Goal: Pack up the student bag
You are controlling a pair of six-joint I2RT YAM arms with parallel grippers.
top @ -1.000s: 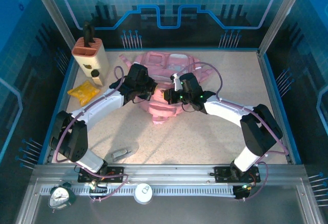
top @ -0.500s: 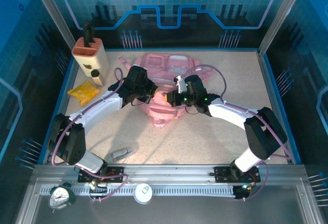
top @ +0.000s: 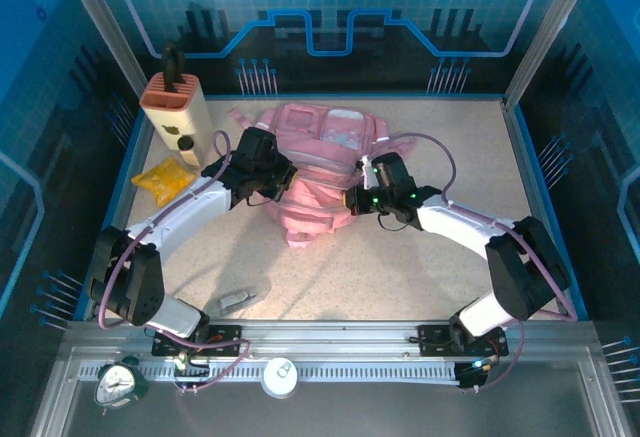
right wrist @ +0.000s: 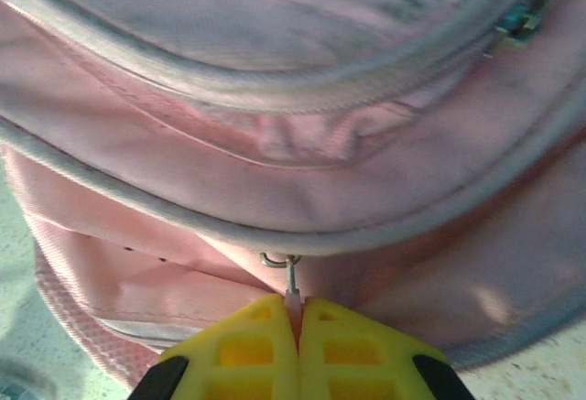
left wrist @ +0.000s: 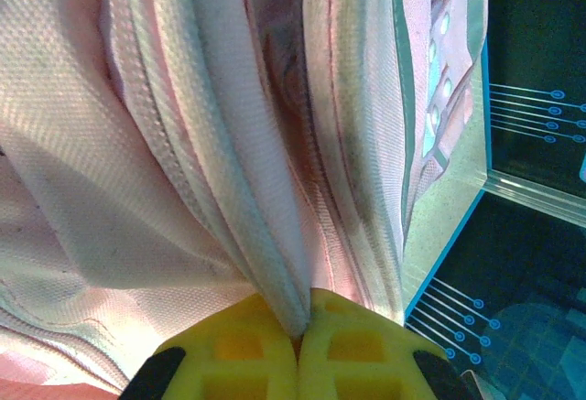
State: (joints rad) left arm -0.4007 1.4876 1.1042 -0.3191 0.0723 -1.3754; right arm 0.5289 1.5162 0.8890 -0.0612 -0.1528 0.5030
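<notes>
The student bag [top: 322, 142] was found lying on the bench [top: 400, 267], right of the beige holder [top: 180, 117]. The left end effector [left wrist: 298, 334] was clamped on a fold of it; the right end effector [right wrist: 298, 318], on its zip pull [right wrist: 291, 283].

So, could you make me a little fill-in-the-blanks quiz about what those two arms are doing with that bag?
1. The left gripper is shut on a fold of the student bag, which is ____ in colour.
2. The right gripper pinches the zip pull between fingers that are ____.
3. Seen from above, the yellow packet lies to the bag's ____.

Missing words: pink; yellow; left.
</notes>
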